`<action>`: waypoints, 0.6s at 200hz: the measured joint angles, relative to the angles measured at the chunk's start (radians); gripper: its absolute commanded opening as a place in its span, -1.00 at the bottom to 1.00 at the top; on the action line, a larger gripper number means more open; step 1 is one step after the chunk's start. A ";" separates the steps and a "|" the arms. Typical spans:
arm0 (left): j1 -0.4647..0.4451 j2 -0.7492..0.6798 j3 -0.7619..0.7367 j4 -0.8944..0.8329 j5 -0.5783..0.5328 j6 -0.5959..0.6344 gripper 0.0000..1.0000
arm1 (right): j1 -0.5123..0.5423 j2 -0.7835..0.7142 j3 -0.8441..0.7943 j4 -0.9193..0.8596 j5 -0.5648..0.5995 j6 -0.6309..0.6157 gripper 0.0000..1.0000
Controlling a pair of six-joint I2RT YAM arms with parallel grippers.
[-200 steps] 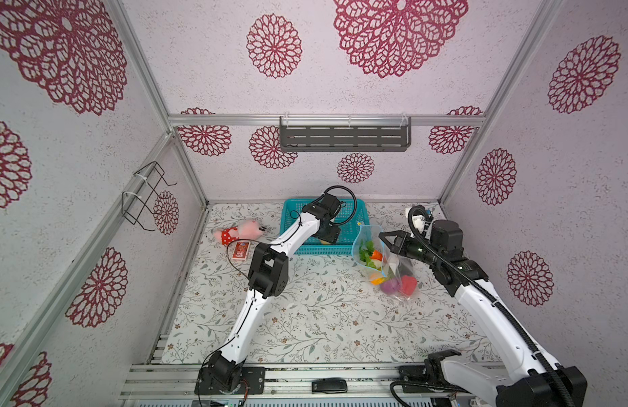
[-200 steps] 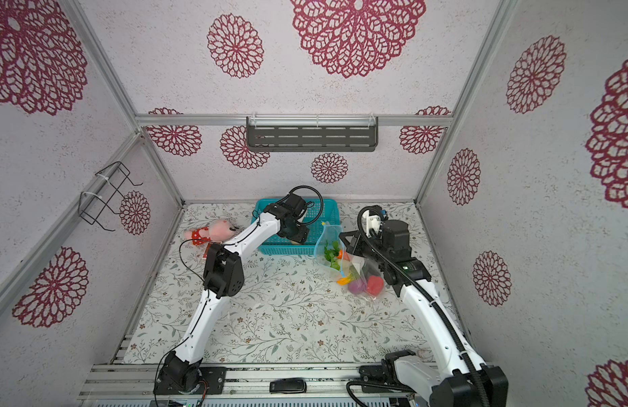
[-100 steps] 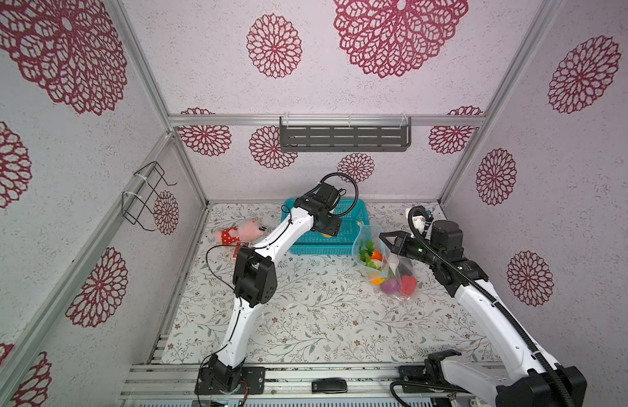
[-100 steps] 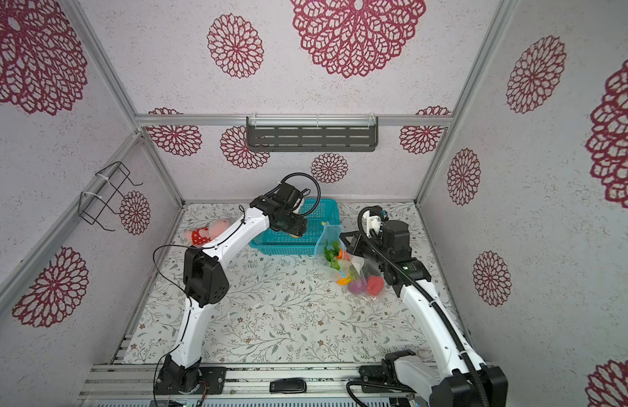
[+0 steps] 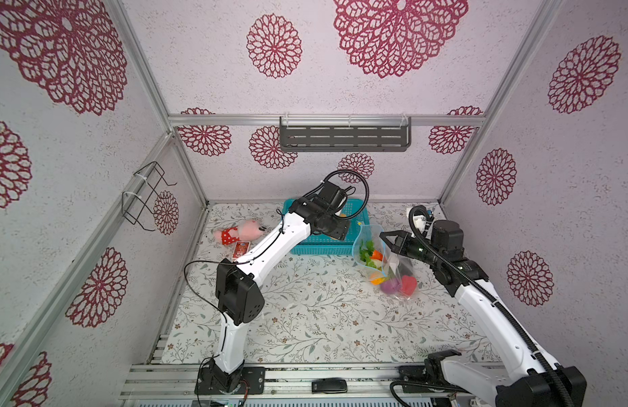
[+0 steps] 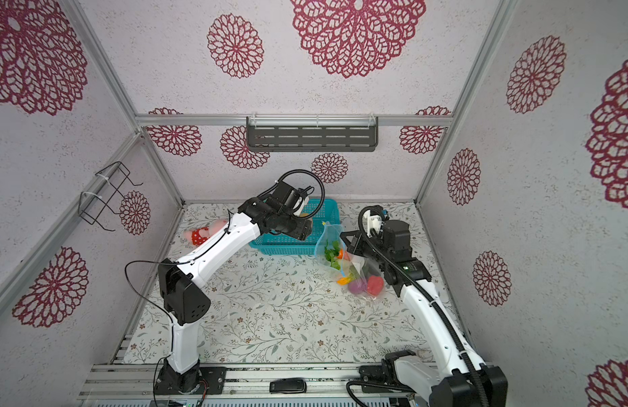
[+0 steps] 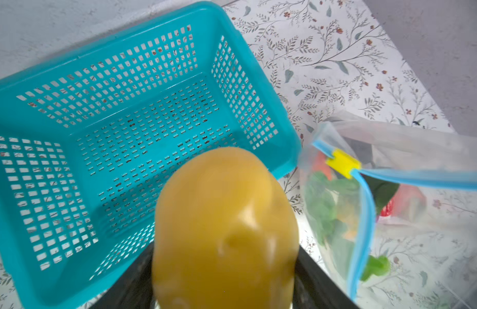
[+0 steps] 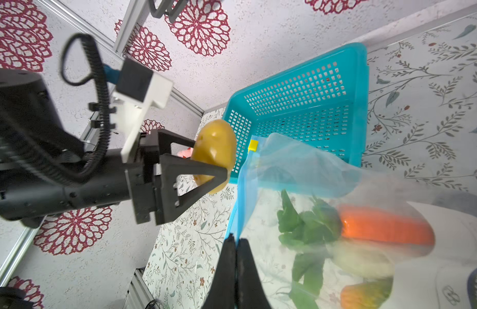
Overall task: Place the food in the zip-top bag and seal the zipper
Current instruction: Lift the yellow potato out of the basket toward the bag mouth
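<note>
Top views: my left gripper [image 5: 340, 230] hangs over the teal basket [image 5: 323, 249], and its arm hides part of the basket. The right gripper [image 5: 384, 236] holds up the zip-top bag [image 5: 370, 243] just beside it. A plush toy [image 5: 235, 232] lies well apart on the floral mat [image 5: 305, 317], with patterned walls around.
Left wrist: my jaws clamp the yellow potato [image 7: 226, 227] near the basket's rim. The zipper [image 7: 365, 214] gapes.
Right wrist: my jaws are pinched on the bag's edge. Green leaves [image 8: 306, 224] and a carrot [image 8: 384, 227] are inside.
</note>
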 measured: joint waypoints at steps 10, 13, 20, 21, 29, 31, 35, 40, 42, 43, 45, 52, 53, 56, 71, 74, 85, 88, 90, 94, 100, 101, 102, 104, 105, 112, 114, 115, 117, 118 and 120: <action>-0.014 -0.029 -0.018 0.005 -0.002 0.000 0.05 | -0.001 0.000 0.000 0.000 0.000 0.000 -0.98; -0.018 -0.035 -0.023 0.005 -0.003 0.001 0.05 | -0.001 0.000 0.000 0.000 0.000 0.000 -0.98; -0.030 -0.058 -0.037 0.008 -0.003 0.001 0.05 | -0.001 0.001 0.000 0.001 0.000 0.000 -0.97; -0.031 -0.060 -0.038 0.009 -0.003 0.001 0.05 | -0.001 0.001 0.000 0.001 0.000 0.000 -0.98; -0.045 -0.083 -0.053 0.013 -0.002 0.001 0.05 | -0.001 0.001 0.000 0.002 0.000 0.000 -0.98; -0.047 -0.087 -0.055 0.013 0.000 0.001 0.05 | -0.001 0.002 0.000 0.002 0.000 0.000 -0.98; -0.054 -0.098 -0.062 0.016 0.001 0.001 0.05 | -0.001 0.002 0.000 0.003 0.000 0.000 -0.98; -0.060 -0.108 -0.068 0.017 0.001 0.001 0.05 | -0.001 0.002 0.000 0.004 0.000 0.000 -0.98; -0.062 -0.113 -0.071 0.019 0.001 0.001 0.05 | -0.001 0.002 0.000 0.004 0.000 0.000 -0.98; -0.064 -0.116 -0.073 0.020 0.001 0.001 0.05 | -0.001 0.002 0.000 0.004 0.000 0.000 -0.97; -0.066 -0.119 -0.075 0.021 0.002 0.001 0.05 | -0.001 0.003 0.000 0.005 0.000 0.000 -0.98; -0.075 -0.133 -0.083 0.026 0.005 0.001 0.05 | -0.001 0.004 0.000 0.006 0.000 0.000 -0.98; -0.076 -0.134 -0.084 0.026 0.005 0.001 0.05 | -0.001 0.004 0.000 0.006 0.000 0.000 -0.98; -0.079 -0.140 -0.085 0.027 0.006 0.000 0.05 | -0.001 0.005 0.000 0.007 0.000 0.000 -0.98; -0.099 -0.155 -0.093 0.037 0.016 0.000 0.05 | -0.001 0.008 0.000 0.007 -0.001 0.001 -0.98; -0.102 -0.157 -0.094 0.039 0.018 0.000 0.05 | -0.001 0.009 0.000 0.008 -0.001 0.001 -0.98; -0.114 -0.162 -0.098 0.042 0.023 0.000 0.05 | -0.001 0.012 0.000 0.009 -0.002 0.001 -0.98; -0.117 -0.163 -0.098 0.043 0.027 0.000 0.05 | -0.001 0.013 0.000 0.010 -0.002 0.001 -0.98; -0.119 -0.163 -0.098 0.045 0.026 0.001 0.05 | -0.001 0.013 0.000 0.010 -0.002 0.001 -0.98; -0.124 -0.164 -0.101 0.049 0.028 0.001 0.05 | -0.001 0.015 0.000 0.011 -0.002 0.002 -0.98; -0.130 -0.164 -0.105 0.056 0.029 0.001 0.05 | -0.001 0.016 0.000 0.013 -0.002 0.002 -0.98; -0.132 -0.165 -0.107 0.058 0.030 0.001 0.05 | -0.001 0.017 0.000 0.013 -0.002 0.002 -0.98; -0.133 -0.165 -0.108 0.059 0.031 0.001 0.05 | -0.001 0.017 0.000 0.013 -0.002 0.002 -0.98; -0.136 -0.165 -0.109 0.061 0.032 0.001 0.05 | -0.001 0.018 0.000 0.013 -0.002 0.002 -0.98; -0.137 -0.165 -0.110 0.062 0.032 0.001 0.05 | -0.001 0.018 0.000 0.014 -0.002 0.002 -0.98; -0.145 -0.166 -0.117 0.067 0.035 0.002 0.05 | -0.001 0.020 0.000 0.016 -0.002 0.003 -0.98; -0.146 -0.166 -0.120 0.068 0.038 0.002 0.05 | -0.001 0.020 0.000 0.016 -0.002 0.003 -0.98; -0.148 -0.166 -0.121 0.069 0.039 0.002 0.05 | -0.001 0.020 0.000 0.017 -0.002 0.003 -0.98; -0.150 -0.166 -0.124 0.071 0.040 0.002 0.05 | -0.001 0.021 0.000 0.018 -0.002 0.003 -0.98; -0.150 -0.166 -0.125 0.072 0.041 0.002 0.05 | -0.001 0.021 0.000 0.018 -0.002 0.003 -0.98; -0.152 -0.166 -0.127 0.073 0.043 0.002 0.04 | -0.001 0.021 0.000 0.018 -0.003 0.004 -0.98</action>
